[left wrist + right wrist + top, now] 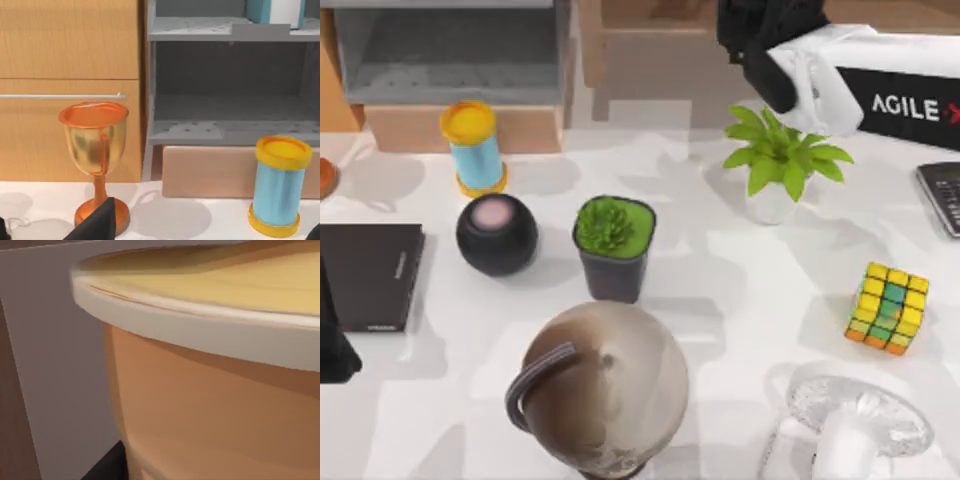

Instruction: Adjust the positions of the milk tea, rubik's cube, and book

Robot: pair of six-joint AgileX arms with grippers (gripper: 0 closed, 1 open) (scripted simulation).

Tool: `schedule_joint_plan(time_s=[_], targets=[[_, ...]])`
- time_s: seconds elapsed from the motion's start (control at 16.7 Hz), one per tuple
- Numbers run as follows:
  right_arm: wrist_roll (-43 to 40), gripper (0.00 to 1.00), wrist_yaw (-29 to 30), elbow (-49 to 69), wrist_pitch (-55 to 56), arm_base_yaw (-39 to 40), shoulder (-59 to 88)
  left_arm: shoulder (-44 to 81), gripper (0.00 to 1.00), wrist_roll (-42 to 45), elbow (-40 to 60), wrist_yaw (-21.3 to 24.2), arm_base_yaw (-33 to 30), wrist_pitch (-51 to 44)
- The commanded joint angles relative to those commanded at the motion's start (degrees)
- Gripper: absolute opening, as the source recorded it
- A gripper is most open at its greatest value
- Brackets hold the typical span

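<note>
The milk tea [473, 148], an orange cup with a white rim, is at my right gripper at the back; the left wrist view has a light blue and yellow jar. The rubik's cube [888, 308] sits near the table's right edge. The teal book [257, 10] stands on the upper shelf in the left wrist view. My left gripper [332, 345] is at the left edge, beside a thin black book [368, 275]. My right gripper [760, 45] hangs over the back, away from the cube.
A black speaker [497, 235], a potted succulent [614, 245], a leafy plant [780, 160], a globe [605, 385], a white lamp [850, 420] and a calculator [942, 195] crowd the table. A gold goblet [95, 145] stands left of the shelf. The milk tea [210, 390] looms in the right wrist view.
</note>
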Motion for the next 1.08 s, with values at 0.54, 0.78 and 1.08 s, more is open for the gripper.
schedule_joint_plan(time_s=[0.54,0.78,1.08], targets=[[-1.9,0.0,1.4,-14.7,0.2,6.7,-6.9,0.0,1.0,0.0,0.0,0.0,0.0,0.0],[-1.7,0.0,1.3,-14.6,0.3,6.5,-6.6,0.0,1.0,0.0,0.0,0.0,0.0,0.0],[-0.4,0.0,-6.1,-20.0,7.8,1.7,-10.1,0.0,1.0,0.0,0.0,0.0,0.0,0.0]])
